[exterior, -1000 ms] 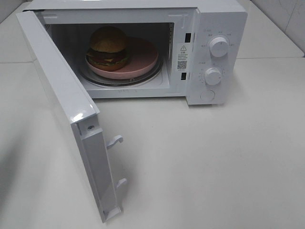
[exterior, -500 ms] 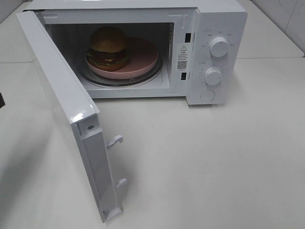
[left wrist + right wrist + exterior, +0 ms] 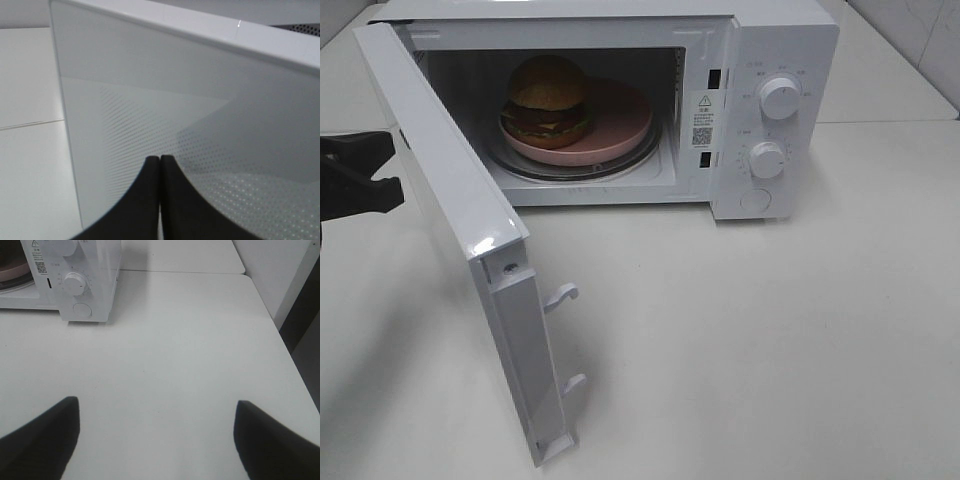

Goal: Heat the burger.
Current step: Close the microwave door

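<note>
Two hands are showing: the left hand [image 3: 160, 158], pinched shut on nothing, is hovering just outside the open microwave door [image 3: 440, 140], the burger [image 3: 547, 100] sitting beyond it on a plate [image 3: 620, 125] inside, so door-closing is likely starting, needing a steady push; the right hand [image 3: 156, 402] is gaping empty.

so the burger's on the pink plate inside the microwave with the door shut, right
Not quite: the door is wide open, not shut, as the exterior high view shows. The rest holds: the burger is on the pink plate inside the microwave.
</note>
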You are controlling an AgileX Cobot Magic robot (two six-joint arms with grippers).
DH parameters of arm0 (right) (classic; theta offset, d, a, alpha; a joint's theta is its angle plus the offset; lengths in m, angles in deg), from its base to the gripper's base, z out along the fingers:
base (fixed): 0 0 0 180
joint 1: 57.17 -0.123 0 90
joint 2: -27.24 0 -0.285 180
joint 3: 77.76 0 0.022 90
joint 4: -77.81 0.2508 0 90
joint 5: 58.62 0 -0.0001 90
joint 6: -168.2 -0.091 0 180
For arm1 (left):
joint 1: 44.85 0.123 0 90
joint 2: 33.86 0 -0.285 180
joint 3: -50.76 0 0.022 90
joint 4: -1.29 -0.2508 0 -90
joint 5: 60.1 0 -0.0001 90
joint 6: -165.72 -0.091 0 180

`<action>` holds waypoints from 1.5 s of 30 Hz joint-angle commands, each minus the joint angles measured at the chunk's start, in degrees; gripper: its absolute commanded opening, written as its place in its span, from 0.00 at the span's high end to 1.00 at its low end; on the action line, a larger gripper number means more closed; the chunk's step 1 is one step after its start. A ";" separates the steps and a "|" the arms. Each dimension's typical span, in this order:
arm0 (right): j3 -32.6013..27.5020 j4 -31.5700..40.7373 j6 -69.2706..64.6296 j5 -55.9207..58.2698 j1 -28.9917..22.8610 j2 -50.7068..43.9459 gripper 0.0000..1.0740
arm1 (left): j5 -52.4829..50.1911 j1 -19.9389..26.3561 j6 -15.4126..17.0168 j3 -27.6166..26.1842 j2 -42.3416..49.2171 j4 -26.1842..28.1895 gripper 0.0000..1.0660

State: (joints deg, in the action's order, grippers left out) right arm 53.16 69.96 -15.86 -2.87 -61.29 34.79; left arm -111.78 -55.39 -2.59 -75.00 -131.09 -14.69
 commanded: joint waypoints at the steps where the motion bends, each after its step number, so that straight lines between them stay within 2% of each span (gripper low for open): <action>1: -0.06 0.06 0.80 -0.63 0.29 -2.01 0.29 | -0.69 -1.60 -0.23 -2.01 -1.49 0.86 1.00; 16: -0.06 0.06 0.80 -0.63 0.29 -2.01 0.29 | -0.23 -7.85 -0.97 -7.62 -6.76 6.47 1.00; 18: -0.06 0.06 0.80 -0.63 0.29 -2.01 0.29 | -0.11 -9.74 -2.69 -9.45 -8.82 9.28 1.00; 20: -0.06 0.06 0.80 -0.63 0.29 -2.01 0.29 | 0.06 -10.20 -2.81 -9.91 -9.17 10.14 1.00; 21: -0.06 0.06 0.80 -0.63 0.29 -2.01 0.29 | 0.63 -11.29 -2.81 -11.06 -10.03 12.38 1.00; 24: -0.06 0.06 0.80 -0.63 0.29 -2.01 0.29 | 1.15 -11.80 -2.92 -11.63 -10.31 13.18 1.00; 32: -0.06 0.06 0.80 -0.63 0.29 -2.01 0.29 | 5.16 -15.30 -3.21 -18.79 -14.21 15.99 1.00; 33: -0.06 0.06 0.80 -0.63 0.29 -2.01 0.29 | 5.61 -15.53 -3.67 -19.54 -14.73 16.90 1.00; 34: -0.06 0.06 0.80 -0.63 0.29 -2.01 0.29 | 5.73 -16.21 -5.61 -20.68 -15.58 18.33 1.00; 37: -0.06 0.06 0.80 -0.63 0.29 -2.01 0.29 | 5.79 -16.62 -6.82 -21.31 -16.10 19.37 1.00; 39: -0.06 0.06 0.80 -0.63 0.29 -2.01 0.29 | 6.36 -18.39 -9.97 -23.84 -17.70 22.63 1.00; 42: -0.06 0.06 0.80 -0.63 0.29 -2.01 0.29 | 7.16 -18.96 -10.37 -24.75 -18.16 23.15 1.00; 44: -0.06 0.06 0.80 -0.63 0.29 -2.01 0.29 | 8.37 -20.57 -10.66 -28.07 -19.82 24.92 1.00; 45: -0.06 0.06 0.80 -0.63 0.29 -2.01 0.29 | 8.37 -20.57 -10.66 -28.07 -19.82 24.92 1.00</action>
State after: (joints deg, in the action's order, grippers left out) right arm 53.16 69.96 -15.86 -2.87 -61.29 34.79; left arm -101.24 -76.08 -12.96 -100.49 -150.40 5.99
